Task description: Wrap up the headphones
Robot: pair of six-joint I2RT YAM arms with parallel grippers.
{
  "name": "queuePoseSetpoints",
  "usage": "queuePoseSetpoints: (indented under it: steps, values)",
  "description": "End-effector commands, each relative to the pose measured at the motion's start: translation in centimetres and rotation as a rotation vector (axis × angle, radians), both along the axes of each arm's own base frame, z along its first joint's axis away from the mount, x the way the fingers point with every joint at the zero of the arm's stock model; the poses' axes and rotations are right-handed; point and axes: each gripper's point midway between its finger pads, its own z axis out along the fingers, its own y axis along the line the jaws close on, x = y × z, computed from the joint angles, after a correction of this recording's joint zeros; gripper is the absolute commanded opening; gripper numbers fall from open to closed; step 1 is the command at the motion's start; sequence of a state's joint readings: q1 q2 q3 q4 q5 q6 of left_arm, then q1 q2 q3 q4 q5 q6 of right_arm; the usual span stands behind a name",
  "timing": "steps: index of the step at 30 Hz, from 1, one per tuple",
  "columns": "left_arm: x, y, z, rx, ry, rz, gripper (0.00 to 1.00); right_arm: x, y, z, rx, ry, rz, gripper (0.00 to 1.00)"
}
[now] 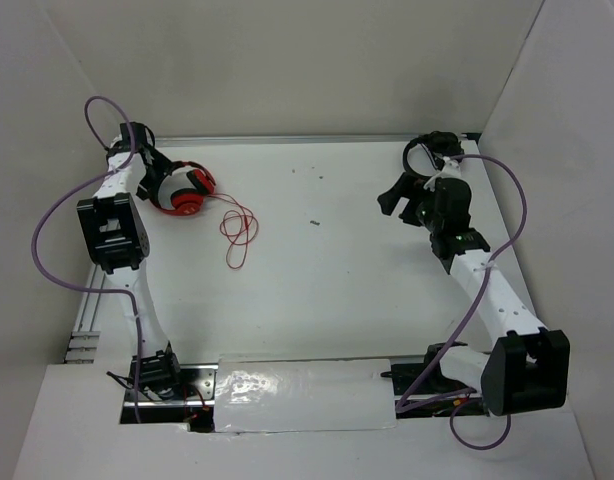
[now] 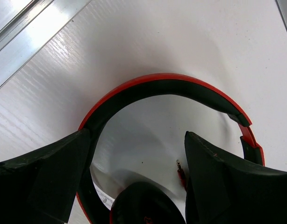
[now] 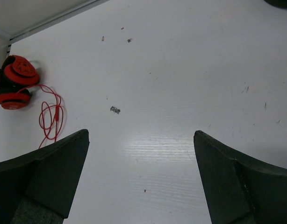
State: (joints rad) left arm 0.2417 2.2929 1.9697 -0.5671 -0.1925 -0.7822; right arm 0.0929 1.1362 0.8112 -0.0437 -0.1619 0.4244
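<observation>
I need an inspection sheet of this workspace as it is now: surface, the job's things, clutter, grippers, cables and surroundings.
Surface: white table, with a few scuffs and dark specks.
Job's things: headphones at the far left, not wrapped.
Clutter: small debris mid-table; a black item by the right arm, cannot tell what it is.
Grippers: left gripper open, close over the headband; right gripper open above bare table, holding nothing.
Cables: red cable in loose loops on the table; purple arm cables hang free.
Surroundings: white walls; shiny sheet at the near edge.
</observation>
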Motion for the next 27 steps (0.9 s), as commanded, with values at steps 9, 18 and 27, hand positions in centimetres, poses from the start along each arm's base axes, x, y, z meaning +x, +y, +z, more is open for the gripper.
queuePoseSetpoints:
  steps: [9,18,27]
  values:
    - [-2.3,-2.4,0.4,-0.159,0.042,-0.023,0.94,1.0,0.4,3.2,-0.013,-0.103,0.021,1.0]
    - [-5.6,-2.7,9.4,-0.08,-0.16,-0.017,0.99,0.5,1.4,3.0,-0.019,-0.084,0.068,1.0]
    - [-7.8,-2.0,2.7,-0.117,0.075,0.111,0.99,0.8,1.6,2.2,-0.03,-0.052,0.071,1.0]
